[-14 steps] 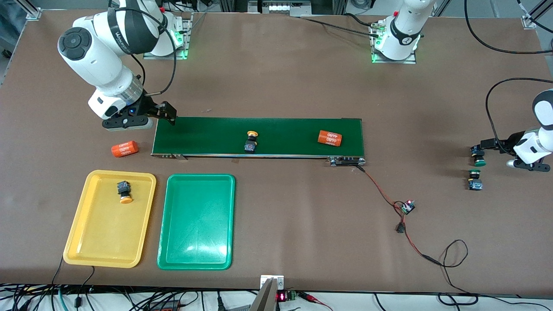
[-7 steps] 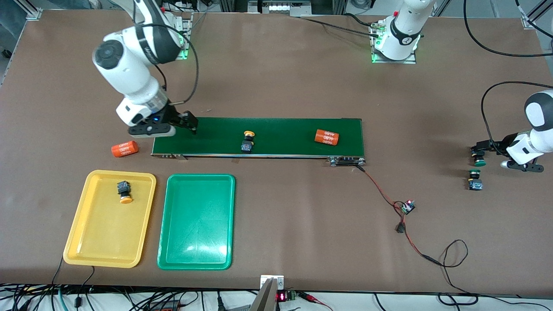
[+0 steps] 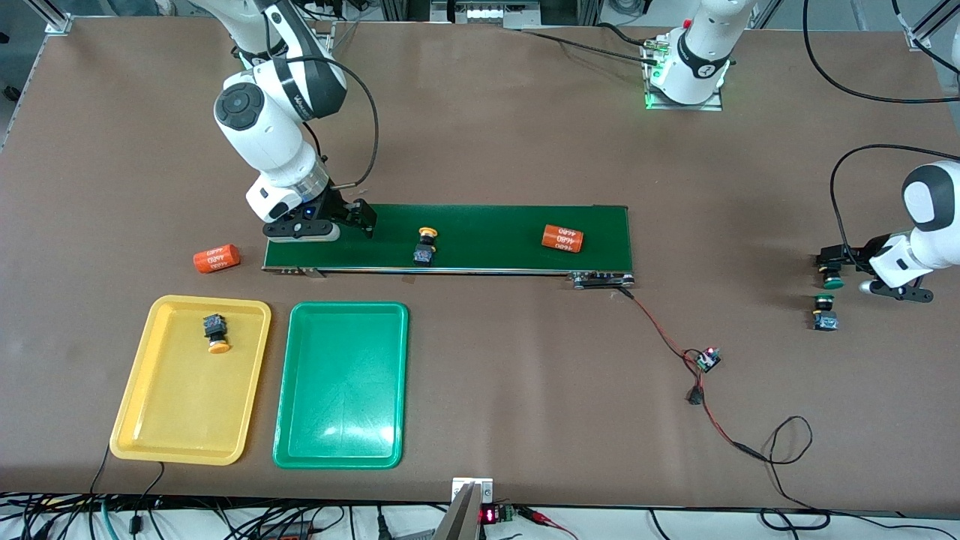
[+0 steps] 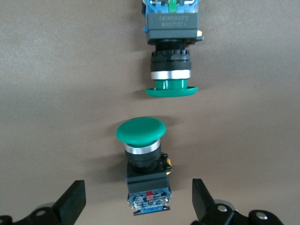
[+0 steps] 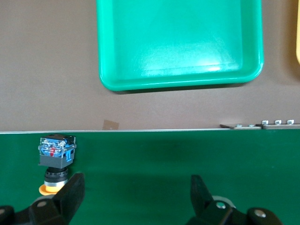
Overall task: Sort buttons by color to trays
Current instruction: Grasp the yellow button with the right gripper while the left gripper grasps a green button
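Note:
A yellow tray [image 3: 187, 420] holds one yellow-orange button [image 3: 216, 334]. The green tray [image 3: 341, 386] beside it holds nothing; it also shows in the right wrist view [image 5: 180, 42]. A second yellow-orange button [image 3: 425, 246] lies on the conveyor belt [image 3: 487, 225]. My right gripper [image 3: 365, 220] is open and empty over the belt, with that button [image 5: 56, 161] just outside one finger. Two green buttons [image 3: 830, 279] [image 3: 824, 313] lie on the table at the left arm's end. My left gripper [image 4: 138, 206] is open, and the body of one green button [image 4: 143, 159] lies between its fingers, untouched. The other green button [image 4: 171, 61] lies apart.
One orange cylinder [image 3: 562, 238] lies on the belt toward the left arm's end. Another orange cylinder [image 3: 216, 258] lies on the table beside the belt's other end. A small circuit board [image 3: 705, 358] with red and black wires lies nearer the front camera than the belt.
My right gripper has moved along the belt toward the yellow-orange button. The button and the orange cylinder on the belt have shifted toward the right arm's end. The left arm has shifted slightly.

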`<state>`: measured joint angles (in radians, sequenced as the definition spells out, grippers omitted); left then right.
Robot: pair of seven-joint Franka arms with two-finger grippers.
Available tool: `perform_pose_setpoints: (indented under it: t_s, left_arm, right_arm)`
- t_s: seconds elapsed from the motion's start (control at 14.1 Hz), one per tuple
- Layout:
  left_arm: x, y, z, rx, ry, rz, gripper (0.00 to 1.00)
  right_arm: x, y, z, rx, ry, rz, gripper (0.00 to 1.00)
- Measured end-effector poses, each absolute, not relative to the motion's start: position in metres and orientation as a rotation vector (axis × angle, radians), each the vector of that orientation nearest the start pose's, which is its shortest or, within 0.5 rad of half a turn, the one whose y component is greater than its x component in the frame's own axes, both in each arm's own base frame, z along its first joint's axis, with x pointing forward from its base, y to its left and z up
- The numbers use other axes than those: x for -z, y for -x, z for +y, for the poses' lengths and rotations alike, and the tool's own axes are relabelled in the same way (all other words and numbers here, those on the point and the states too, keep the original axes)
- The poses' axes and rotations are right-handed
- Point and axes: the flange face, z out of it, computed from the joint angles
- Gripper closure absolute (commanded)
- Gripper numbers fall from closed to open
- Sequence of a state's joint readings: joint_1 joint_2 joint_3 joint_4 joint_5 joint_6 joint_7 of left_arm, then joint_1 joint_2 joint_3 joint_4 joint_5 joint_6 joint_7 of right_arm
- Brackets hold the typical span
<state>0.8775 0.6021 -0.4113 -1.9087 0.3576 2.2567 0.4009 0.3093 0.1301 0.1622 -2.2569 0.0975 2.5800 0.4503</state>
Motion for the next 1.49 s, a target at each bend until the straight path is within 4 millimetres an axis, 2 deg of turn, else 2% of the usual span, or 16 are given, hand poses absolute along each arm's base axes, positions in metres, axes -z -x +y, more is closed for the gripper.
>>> perform_pose_setpoints:
  t_s: [0.42, 0.5, 0.64, 0.78, 0.85, 1.27, 1.49]
  left_arm:
    - [-0.175, -0.535, 0.284, -0.257, 3.188, 0.243, 0.0]
    - [-0.171, -0.535, 0.282, -0.243, 3.191, 0.246, 0.08]
    - [-0.165, -0.533, 0.278, -0.227, 3.194, 0.255, 0.61]
    - [-0.166, -0.533, 0.278, -0.219, 3.185, 0.266, 0.9]
    - [-0.168, -0.534, 0.279, -0.216, 3.181, 0.267, 0.98]
    - [-0.181, -0.536, 0.276, -0.235, 3.161, 0.375, 1.0]
    - [-0.214, -0.541, 0.261, -0.298, 3.121, 0.42, 1.0]
  right_arm:
    - [-0.312, -0.484, 0.268, 0.176, 2.973, 0.139, 0.0]
    - [-0.311, -0.484, 0.268, 0.169, 2.98, 0.134, 0.0]
    - [-0.308, -0.482, 0.268, 0.144, 3.023, 0.124, 0.0]
    - [-0.309, -0.481, 0.269, 0.138, 3.105, 0.144, 0.0]
    - [-0.311, -0.481, 0.271, 0.146, 3.137, 0.161, 0.0]
    - [-0.319, -0.486, 0.278, 0.169, 3.153, 0.176, 0.0]
    - [-0.319, -0.487, 0.278, 0.169, 3.153, 0.18, 0.0]
